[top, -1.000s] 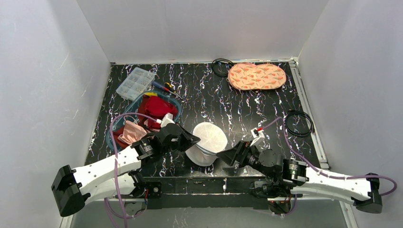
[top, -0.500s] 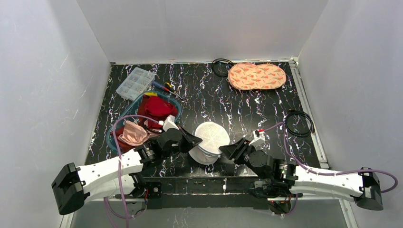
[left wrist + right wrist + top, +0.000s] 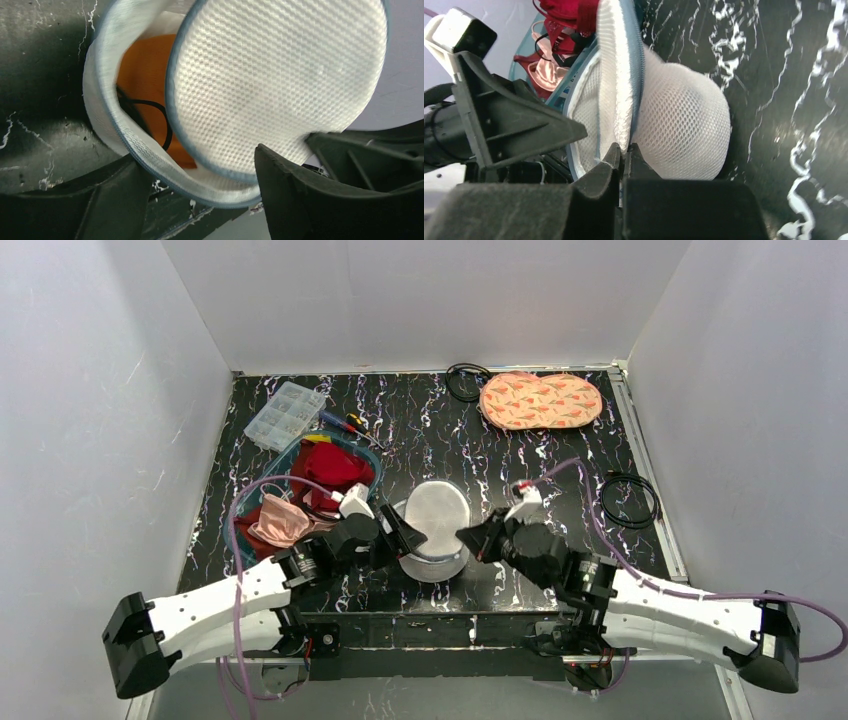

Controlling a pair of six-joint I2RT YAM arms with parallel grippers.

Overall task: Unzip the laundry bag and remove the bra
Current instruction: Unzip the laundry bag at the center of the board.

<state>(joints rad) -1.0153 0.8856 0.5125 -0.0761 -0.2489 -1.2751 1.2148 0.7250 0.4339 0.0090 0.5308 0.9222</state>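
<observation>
We see the laundry bag [image 3: 437, 525] lying on the black table [image 3: 430, 430], just to the right of the blue basket [image 3: 372, 468]. One round flat end of the bag faces up. The basket holds red clothes [image 3: 325, 465] and a pink cloth [image 3: 278, 523]. The left gripper [image 3: 405, 538] sits between the basket and the bag. Its two fingers [image 3: 300, 200] are spread wide apart, and the bag's rim runs between them without being pinched. The right gripper [image 3: 465, 538] is on the side of the bag that is away from the basket. Its fingers [image 3: 599, 175] are pressed almost together, and they pinch a thin edge of the bag. In the left wrist view the bag is partly open. The round white mesh end stands apart from the rest of the bag, and both edges have blue-grey trim. Through the gap we see orange cloth [image 3: 145, 80] inside, with a thin black strap across it. We cannot tell what the cloth is. Just behind the basket sits a clear box [image 3: 285, 414] with small parts.
</observation>
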